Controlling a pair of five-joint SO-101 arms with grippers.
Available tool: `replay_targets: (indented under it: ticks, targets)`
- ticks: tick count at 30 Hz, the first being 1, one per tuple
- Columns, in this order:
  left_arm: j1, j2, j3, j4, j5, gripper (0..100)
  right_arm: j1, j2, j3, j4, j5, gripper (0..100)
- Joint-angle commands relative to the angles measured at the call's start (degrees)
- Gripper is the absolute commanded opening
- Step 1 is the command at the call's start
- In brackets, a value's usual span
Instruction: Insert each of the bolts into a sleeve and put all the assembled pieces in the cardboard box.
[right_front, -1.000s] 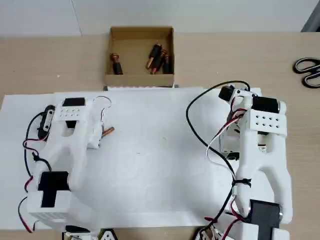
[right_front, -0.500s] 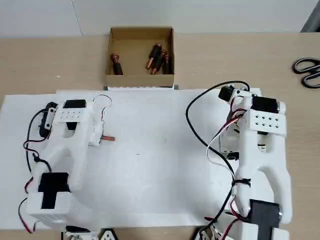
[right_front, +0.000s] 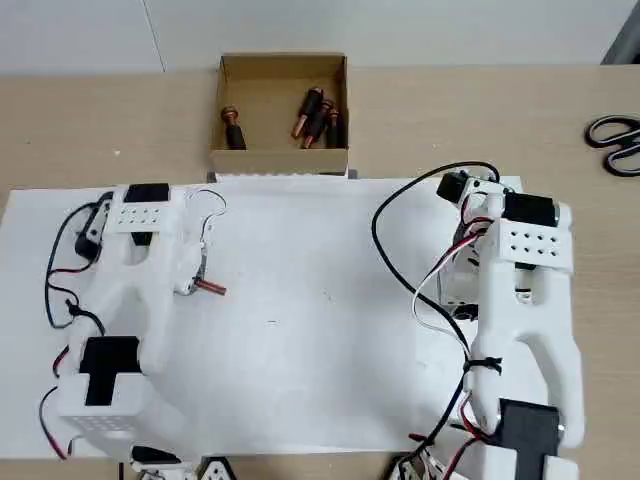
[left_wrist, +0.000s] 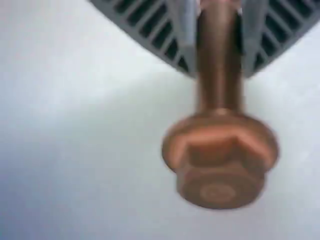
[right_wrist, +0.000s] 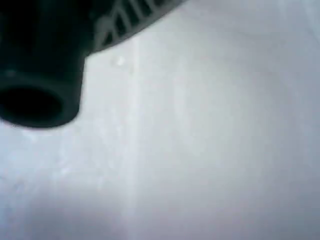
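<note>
— Where is your left hand (right_front: 197, 282)?
— Clamped on a copper bolt (right_front: 213, 289). Your fingers (left_wrist: 182, 30) pinch the shank, and the hexagonal head sticks out past their tips over the white sheet (right_front: 320, 340) on the tabletop (right_front: 480, 110).
— And your right hand (right_wrist: 65, 30)?
— It grips a black sleeve (right_wrist: 40, 75), whose open end juts past the fingertips.
— The cardboard box (right_front: 283, 160)?
— Well ahead of your left hand, beyond the sheet's edge, with assembled pieces (right_front: 312, 115) lying inside.
</note>
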Motion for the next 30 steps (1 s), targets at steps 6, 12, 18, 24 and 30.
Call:
replay_targets:
  ticks: [6, 12, 18, 24, 30]
  targets:
    - [0.09, -0.35, -2.24, 0.09, -10.02, 1, 0.66, -1.8, -0.09, -1.19, -0.35, 0.4]
    - [-0.97, -0.35, -1.1, -2.73, -10.11, 1, 0.66, -1.8, 3.16, -3.65, -0.35, 0.4]
    - [-1.49, -0.35, -0.84, -2.73, -10.11, 11, 0.66, -1.89, 3.96, -4.0, -0.35, 0.4]
    - [-1.49, -0.35, -0.75, -2.73, -10.11, 21, 0.66, -1.98, 3.87, -4.0, -0.35, 0.4]
    - [-1.85, -0.35, -0.75, -2.73, -10.11, 21, 0.66, -2.07, 3.87, -3.82, -0.35, 0.4]
